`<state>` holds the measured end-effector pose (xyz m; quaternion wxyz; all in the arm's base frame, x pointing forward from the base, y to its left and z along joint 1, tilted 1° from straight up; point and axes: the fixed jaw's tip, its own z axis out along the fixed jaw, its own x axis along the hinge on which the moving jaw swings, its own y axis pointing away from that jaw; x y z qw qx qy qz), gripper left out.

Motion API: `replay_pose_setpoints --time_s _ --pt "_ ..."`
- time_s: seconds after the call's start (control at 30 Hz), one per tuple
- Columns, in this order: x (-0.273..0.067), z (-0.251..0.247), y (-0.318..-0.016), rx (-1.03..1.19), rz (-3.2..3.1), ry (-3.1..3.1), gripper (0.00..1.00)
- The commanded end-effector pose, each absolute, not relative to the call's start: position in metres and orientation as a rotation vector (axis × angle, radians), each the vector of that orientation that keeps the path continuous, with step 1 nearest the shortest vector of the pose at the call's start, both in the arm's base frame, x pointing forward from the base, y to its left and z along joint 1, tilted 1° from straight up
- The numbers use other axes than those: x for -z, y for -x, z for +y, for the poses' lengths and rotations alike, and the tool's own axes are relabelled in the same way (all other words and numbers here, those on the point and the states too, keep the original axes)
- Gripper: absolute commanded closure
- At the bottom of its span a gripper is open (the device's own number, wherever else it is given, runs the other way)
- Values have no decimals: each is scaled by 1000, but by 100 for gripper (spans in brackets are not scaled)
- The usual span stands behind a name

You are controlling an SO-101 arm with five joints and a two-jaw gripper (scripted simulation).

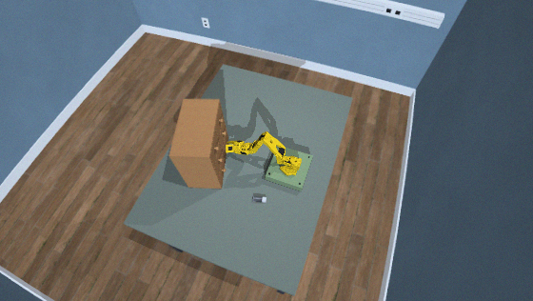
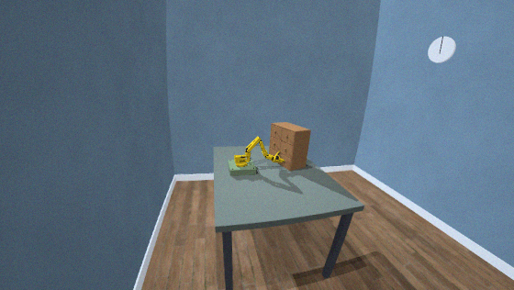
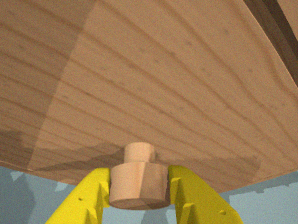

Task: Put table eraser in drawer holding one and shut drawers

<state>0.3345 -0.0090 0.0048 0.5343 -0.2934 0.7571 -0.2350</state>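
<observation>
- One knob [image 3: 140, 183], at 6 o'clock in the wrist view, pinched by the tool [image 1: 229, 148] [image 2: 282, 160] [image 3: 139, 188]
- Eraser [image 1: 259, 198] on the tabletop [image 1: 247, 238] [image 2: 280, 202], top view's 7-to-8 o'clock from the base [image 1: 305, 180] [image 2: 234, 172]

High top view, distant exterior, close wrist view

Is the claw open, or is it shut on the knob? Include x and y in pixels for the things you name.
Shut on the knob [image 3: 140, 185]: in the wrist view, the yellow claw [image 1: 229, 148] [image 2: 282, 158] [image 3: 139, 187] has a finger against each side of it.
</observation>
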Motion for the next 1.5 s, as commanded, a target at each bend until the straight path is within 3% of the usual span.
replay_pose_setpoints --time_s 0.0,0.27,1.47 --pt "-4 -3 -333 547 1805 723 94" --pt "-4 -3 -333 547 1805 723 100" --pt "-4 -11 -323 563 1818 708 100"
